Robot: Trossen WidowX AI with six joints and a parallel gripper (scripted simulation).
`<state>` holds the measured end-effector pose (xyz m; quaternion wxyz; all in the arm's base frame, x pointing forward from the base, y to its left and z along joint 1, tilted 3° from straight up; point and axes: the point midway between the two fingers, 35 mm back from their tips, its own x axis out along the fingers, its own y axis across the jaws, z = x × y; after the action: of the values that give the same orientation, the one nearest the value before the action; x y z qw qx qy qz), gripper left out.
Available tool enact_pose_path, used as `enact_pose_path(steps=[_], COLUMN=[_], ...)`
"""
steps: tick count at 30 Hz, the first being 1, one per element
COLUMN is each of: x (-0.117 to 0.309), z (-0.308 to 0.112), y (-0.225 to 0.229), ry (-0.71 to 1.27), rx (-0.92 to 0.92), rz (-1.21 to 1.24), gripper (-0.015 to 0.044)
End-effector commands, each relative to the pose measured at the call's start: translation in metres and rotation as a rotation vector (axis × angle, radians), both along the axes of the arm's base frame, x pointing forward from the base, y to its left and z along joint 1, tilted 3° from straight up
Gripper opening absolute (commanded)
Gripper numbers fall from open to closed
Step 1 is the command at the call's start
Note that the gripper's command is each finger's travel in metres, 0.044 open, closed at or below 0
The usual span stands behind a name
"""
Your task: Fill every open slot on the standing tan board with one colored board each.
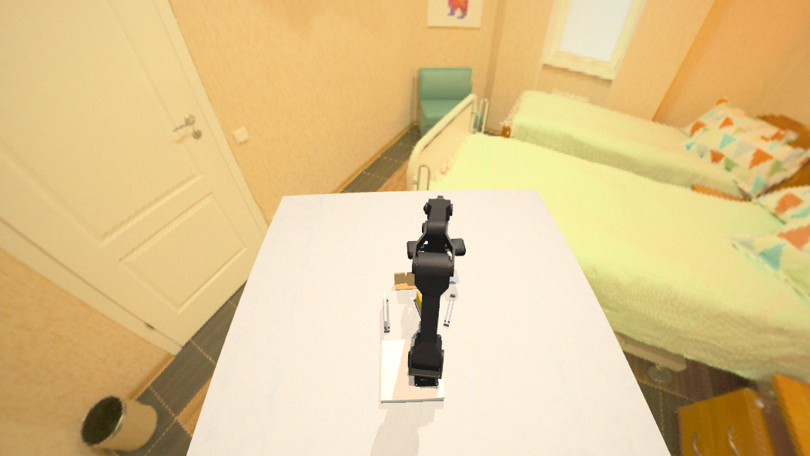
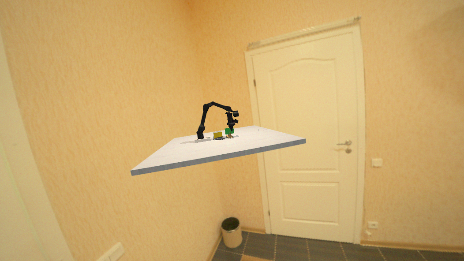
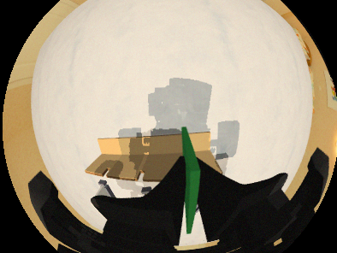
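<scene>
The black parallel-jaw gripper (image 2: 231,130) (image 3: 186,160) is gripping the flat green board (image 2: 227,131) (image 3: 193,173) upright; the slotted tan board (image 1: 403,281) (image 2: 229,136) (image 3: 156,167) is standing below; the yellow board (image 1: 419,299) (image 2: 217,134) is standing nearby.

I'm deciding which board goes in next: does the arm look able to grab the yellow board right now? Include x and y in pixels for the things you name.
Probably not yet: its gripper (image 2: 231,129) (image 3: 186,160) is shut on the green board (image 2: 229,130) (image 3: 192,171), though the yellow board (image 2: 217,134) (image 1: 420,300) stands nearby.
</scene>
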<state>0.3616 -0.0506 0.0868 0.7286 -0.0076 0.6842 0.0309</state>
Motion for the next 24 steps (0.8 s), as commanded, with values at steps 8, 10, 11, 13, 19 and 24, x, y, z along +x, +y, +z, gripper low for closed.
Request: enact_pose_path(steps=[8,10,11,13,19,24], x=[-0.0005,-0.0004,-0.0004,-0.0004,-0.0003,-0.0002], z=[-0.0049,-0.0055,-0.0058,-0.0064,-0.0082,-0.0096], y=[0.0004,0.0004,0.0005,0.0005,0.0006,0.0006], ry=[0.003,0.003,0.003,0.003,0.003,0.003], rx=[0.002,0.002,0.002,0.002,0.002,0.002], rz=[0.001,0.001,0.001,0.001,0.001,0.001], gripper=[0.0000,0.0000,0.0000,0.0000,0.0000,0.0000])
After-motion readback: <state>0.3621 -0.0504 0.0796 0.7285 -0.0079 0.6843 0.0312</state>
